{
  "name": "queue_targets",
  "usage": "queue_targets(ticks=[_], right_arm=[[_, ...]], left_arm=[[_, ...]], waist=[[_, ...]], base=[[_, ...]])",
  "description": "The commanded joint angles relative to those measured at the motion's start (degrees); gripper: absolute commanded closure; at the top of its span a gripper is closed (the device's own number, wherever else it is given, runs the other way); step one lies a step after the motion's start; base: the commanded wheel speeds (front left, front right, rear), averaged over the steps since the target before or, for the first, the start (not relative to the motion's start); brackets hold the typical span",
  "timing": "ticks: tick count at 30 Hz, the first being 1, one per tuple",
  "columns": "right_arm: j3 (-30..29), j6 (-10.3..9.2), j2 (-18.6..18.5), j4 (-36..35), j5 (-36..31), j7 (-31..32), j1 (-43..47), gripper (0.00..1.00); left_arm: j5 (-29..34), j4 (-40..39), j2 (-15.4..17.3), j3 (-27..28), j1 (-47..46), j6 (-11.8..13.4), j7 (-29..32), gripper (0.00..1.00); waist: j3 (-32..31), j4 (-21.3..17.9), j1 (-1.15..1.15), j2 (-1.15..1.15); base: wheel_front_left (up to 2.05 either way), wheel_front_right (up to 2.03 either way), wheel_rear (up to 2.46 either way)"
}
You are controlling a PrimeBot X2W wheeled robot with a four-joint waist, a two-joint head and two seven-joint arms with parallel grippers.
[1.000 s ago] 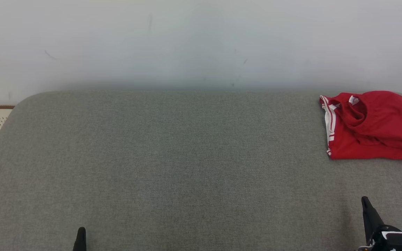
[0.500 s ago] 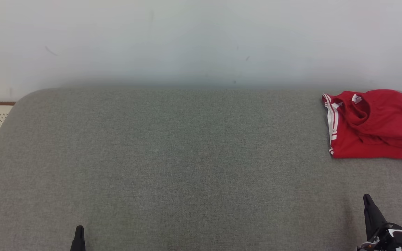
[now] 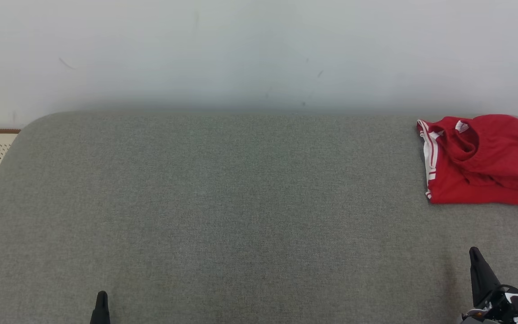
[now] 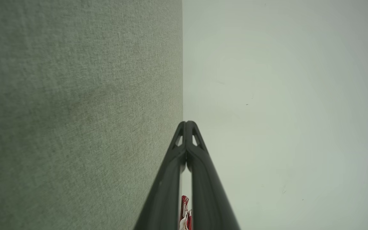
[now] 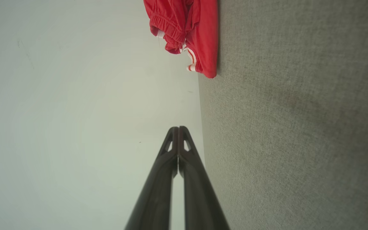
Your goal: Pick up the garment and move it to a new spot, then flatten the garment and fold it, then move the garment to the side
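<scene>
Pointing forward over the grey surface (image 3: 223, 202), the left hand (image 4: 186, 124) and right hand (image 5: 178, 129) are both clenched tight, fingers pressed together, holding nothing. The folded red garment (image 3: 484, 162) lies far right, long axis left-right, its white-striped edge facing left.

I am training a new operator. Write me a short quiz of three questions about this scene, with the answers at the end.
1. True or false: the red shorts lie near the far right corner of the grey upholstered surface.
2. Choose one. The right gripper is: A) shut on the shorts; B) shut and holding nothing; C) wide open above the shorts.
3. Fill the gap: the side stripes on the shorts are ____ in colour.

Key: 1 true; 2 B; 3 white.
</scene>
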Motion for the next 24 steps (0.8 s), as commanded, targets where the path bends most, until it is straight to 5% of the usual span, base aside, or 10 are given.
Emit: queue_targets(ticks=[1, 24], right_arm=[[-0.13, 0.02, 0.06, 0.1, -0.11, 0.31, -0.1, 1.0], [-0.66, 0.02, 0.45, 0.1, -0.57, 0.69, -0.23, 1.0]], left_arm=[[-0.15, 0.07, -0.06, 0.23, -0.43, -0.27, 0.05, 1.0], [-0.1, 0.06, -0.1, 0.27, -0.43, -0.27, 0.07, 1.0]], waist=[[0.0, 0.0, 0.0, 0.0], [0.0, 0.0, 0.0, 0.0]], base=[[0.0, 0.0, 0.0], [0.0, 0.0, 0.0]])
